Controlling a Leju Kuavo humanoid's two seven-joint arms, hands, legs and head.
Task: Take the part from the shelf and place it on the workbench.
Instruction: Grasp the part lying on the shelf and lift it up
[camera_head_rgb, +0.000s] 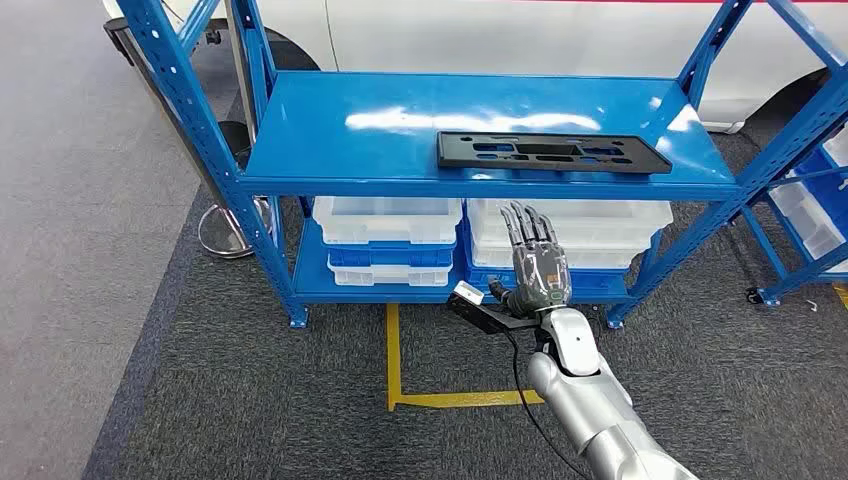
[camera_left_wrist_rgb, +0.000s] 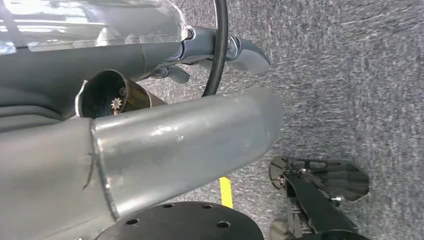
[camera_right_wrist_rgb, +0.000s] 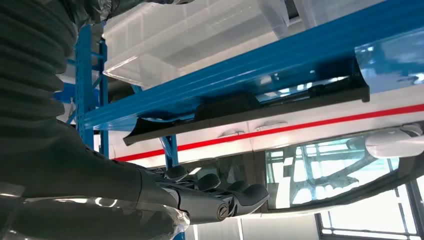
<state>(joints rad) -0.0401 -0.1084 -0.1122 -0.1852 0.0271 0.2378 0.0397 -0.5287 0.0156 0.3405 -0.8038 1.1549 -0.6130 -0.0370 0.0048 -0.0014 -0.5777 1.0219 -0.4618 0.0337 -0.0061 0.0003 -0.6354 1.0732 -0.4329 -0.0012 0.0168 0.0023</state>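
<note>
A flat black part (camera_head_rgb: 553, 152), long and rectangular with slotted cutouts, is lying flat on the blue shelf's (camera_head_rgb: 370, 140) top deck, sitting near the front edge toward its right end

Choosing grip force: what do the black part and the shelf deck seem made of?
The black part looks like moulded plastic, matte, with cut-out slots. The shelf deck looks like painted sheet metal, glossy blue with bright glare patches.

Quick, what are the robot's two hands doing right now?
Right hand: open, empty, in front of the shelf.
Left hand: open, empty, pointing down at the floor.
</note>
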